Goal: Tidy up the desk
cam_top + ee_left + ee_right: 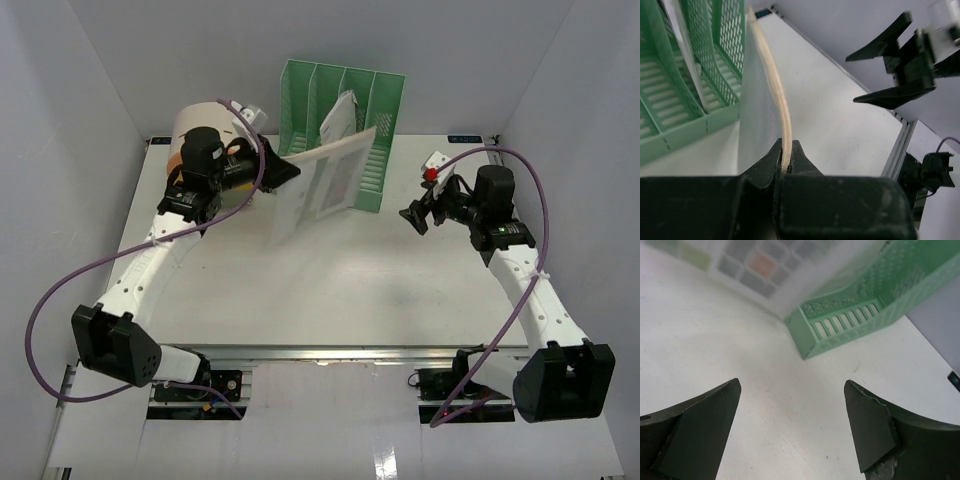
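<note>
The left gripper (283, 170) is closed on the edge of a clear document folder (322, 185). The folder reaches forward from its jaws, in front of the green file rack (372, 100). The right gripper (416, 213) is wide open and holds nothing. The desk (350, 290) lies below both grippers. I judge the desk hard, smooth and not for lifting. The folder seems light, thin and slippery, and it bends, so a hold at its stiffer edge is best. The left wrist view shows the pinch edge-on and the folder's curve. The top view shows its face and the rack slots beyond.
</note>
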You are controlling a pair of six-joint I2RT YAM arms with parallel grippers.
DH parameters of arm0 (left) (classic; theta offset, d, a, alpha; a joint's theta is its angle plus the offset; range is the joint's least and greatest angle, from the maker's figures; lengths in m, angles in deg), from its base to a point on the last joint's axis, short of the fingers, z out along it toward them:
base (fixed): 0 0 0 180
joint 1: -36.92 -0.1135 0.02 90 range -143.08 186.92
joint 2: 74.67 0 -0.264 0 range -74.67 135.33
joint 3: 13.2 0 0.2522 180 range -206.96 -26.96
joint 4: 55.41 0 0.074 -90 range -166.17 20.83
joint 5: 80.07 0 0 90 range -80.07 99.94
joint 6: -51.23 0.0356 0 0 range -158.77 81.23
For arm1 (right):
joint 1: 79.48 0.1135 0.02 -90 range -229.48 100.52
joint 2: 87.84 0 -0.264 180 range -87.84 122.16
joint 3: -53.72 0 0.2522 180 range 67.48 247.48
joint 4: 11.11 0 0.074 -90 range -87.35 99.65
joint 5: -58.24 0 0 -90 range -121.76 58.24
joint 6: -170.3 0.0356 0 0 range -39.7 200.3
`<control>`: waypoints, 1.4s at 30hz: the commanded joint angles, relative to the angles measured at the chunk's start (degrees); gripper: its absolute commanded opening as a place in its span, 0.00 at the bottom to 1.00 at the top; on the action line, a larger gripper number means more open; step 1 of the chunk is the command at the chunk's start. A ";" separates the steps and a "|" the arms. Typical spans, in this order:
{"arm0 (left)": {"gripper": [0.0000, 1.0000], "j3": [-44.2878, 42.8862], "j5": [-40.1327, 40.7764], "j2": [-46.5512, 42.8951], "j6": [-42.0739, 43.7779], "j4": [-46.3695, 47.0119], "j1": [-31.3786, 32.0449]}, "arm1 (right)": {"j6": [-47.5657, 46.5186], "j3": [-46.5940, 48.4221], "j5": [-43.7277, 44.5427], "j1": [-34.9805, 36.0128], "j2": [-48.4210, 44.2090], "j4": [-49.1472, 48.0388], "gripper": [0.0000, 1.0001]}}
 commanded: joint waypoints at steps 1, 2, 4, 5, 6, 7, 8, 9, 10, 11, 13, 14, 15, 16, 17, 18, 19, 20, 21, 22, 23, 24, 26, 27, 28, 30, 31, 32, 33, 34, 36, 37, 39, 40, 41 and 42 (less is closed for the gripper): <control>0.00 -6.49 2.90 -3.66 -3.04 -0.26 -0.17 | 3.96 -3.30 -5.56 -3.88 -1.31 -5.57 0.90; 0.00 -7.19 2.98 -3.68 -3.39 0.35 -0.14 | 3.64 -3.96 -6.30 -4.10 -1.67 -5.74 0.90; 0.00 -8.60 3.29 -3.64 -4.09 1.72 -0.08 | 2.72 -5.18 -7.41 -4.32 -2.51 -6.04 0.90; 0.00 -9.32 3.24 -3.50 -4.81 2.36 -0.08 | 2.27 -5.72 -8.18 -4.36 -2.87 -6.18 0.90; 0.00 -10.04 3.08 -3.25 -5.46 2.89 -0.08 | 1.92 -6.26 -8.68 -4.39 -3.19 -6.40 0.90; 0.00 -10.88 2.67 -2.68 -5.99 3.21 -0.08 | 1.78 -6.84 -8.77 -4.39 -3.41 -6.74 0.90; 0.00 -11.91 2.15 -1.91 -6.51 3.46 -0.08 | 1.72 -7.48 -8.83 -4.39 -3.54 -7.05 0.90; 0.00 -12.86 1.71 -1.21 -7.14 3.66 -0.08 | 1.65 -7.86 -8.70 -4.39 -3.60 -7.05 0.90; 0.00 -13.44 1.45 -0.67 -7.56 4.01 -0.13 | 1.53 -8.09 -8.56 -4.39 -3.67 -7.10 0.90; 0.00 -13.78 1.20 -0.35 -8.14 4.53 -0.15 | 1.25 -8.34 -8.61 -4.39 -3.77 -7.13 0.90; 0.00 -14.39 0.46 -0.02 -9.95 5.74 -0.08 | 0.38 -9.08 -9.14 -4.39 -4.04 -7.06 0.90; 0.00 -14.43 0.14 0.08 -11.06 6.74 -0.01 | -1.03 -9.57 -10.63 -4.39 -4.30 -6.85 0.90; 0.00 -14.44 -0.18 0.16 -12.21 7.80 0.07 | -2.60 -10.09 -12.32 -4.39 -4.57 -6.62 0.90; 0.00 -14.38 -0.30 0.35 -12.64 8.69 0.10 | -5.45 -10.28 -14.61 -4.39 -4.90 -5.70 0.90; 0.00 -14.54 -0.60 0.83 -13.78 9.98 0.29 | -10.04 -10.70 -17.44 -4.39 -5.41 -3.06 0.91; 0.00 -14.89 -1.00 1.49 -15.34 11.27 0.62 | -14.64 -11.37 -20.08 -4.38 -6.01 -0.20 0.91; 0.00 -15.46 -1.00 2.41 -15.82 11.35 1.08 | -16.58 -12.06 -21.25 -4.32 -6.65 0.06 0.91; 0.00 -15.95 -0.83 3.18 -15.98 11.37 1.46 | -17.82 -12.58 -21.94 -4.30 -7.27 0.32 0.91; 0.00 -16.32 -0.52 3.98 -15.99 11.43 1.86 | -18.80 -12.85 -22.05 -4.30 -7.54 0.58 0.91; 0.00 -16.74 0.15 5.13 -15.70 11.43 2.47 | -19.41 -12.98 -21.99 -4.33 -7.58 0.96 0.91; 0.00 -17.20 1.01 6.46 -15.25 11.38 3.18 | -19.78 -13.08 -21.94 -4.39 -7.58 1.42 0.91; 0.00 -17.82 1.43 7.55 -15.10 11.37 3.54 | -20.05 -13.29 -21.84 -4.39 -7.87 1.71 0.91; 0.00 -19.69 2.01 9.63 -14.79 11.25 4.19 | -20.48 -13.74 -21.70 -4.39 -8.34 2.08 0.91; 0.00 -20.80 2.31 10.78 -14.56 11.12 4.51 | -20.68 -13.96 -21.60 -4.39 -8.53 2.20 0.91; 0.00 -21.91 2.74 12.14 -14.26 10.91 4.81 | -20.89 -14.17 -21.44 -4.39 -8.75 2.29 0.91; 0.00 -23.39 3.84 14.67 -13.47 10.15 5.57 | -21.23 -14.52 -21.13 -4.39 -9.00 2.35 0.91; 0.00 -24.13 4.81 15.41 -12.86 10.14 5.85 | -21.32 -14.66 -20.99 -4.39 -9.19 2.35 0.91; 0.00 -24.81 5.77 16.13 -12.28 9.75 6.15 | -21.43 -14.80 -20.90 -4.39 -9.37 2.37 0.91; 0.00 -25.23 6.79 16.80 -11.65 8.23 6.51 | -21.69 -14.94 -20.96 -4.39 -9.51 2.47 0.91; 0.00 -25.57 8.25 17.59 -10.72 7.49 6.91 | -22.22 -14.94 -20.96 -4.39 -9.51 2.60 0.91; 0.00 -26.52 10.43 18.67 -9.57 6.42 7.52 | -24.01 -14.61 -21.21 -4.37 -9.46 4.10 0.91; 0.00 -26.70 11.12 19.10 -9.18 6.01 7.69 | -25.91 -14.18 -21.59 -4.28 -9.17 4.87 0.91; 0.00 -27.06 12.49 19.97 -8.17 5.28 7.98 | -33.69 -12.38 -23.03 -4.06 -7.87 10.77 0.91; 0.00 -27.09 13.12 20.21 -7.58 5.11 8.12 | -35.49 -10.77 -22.93 -3.98 -7.14 13.41 0.91; 0.00 -27.09 13.53 20.28 -7.23 5.04 8.18 | -36.80 -9.17 -22.69 -3.92 -6.61 14.97 0.91; 0.00 -27.10 13.76 20.22 -7.11 5.05 8.18 | -38.03 -7.73 -22.44 -3.86 -6.24 15.65 0.91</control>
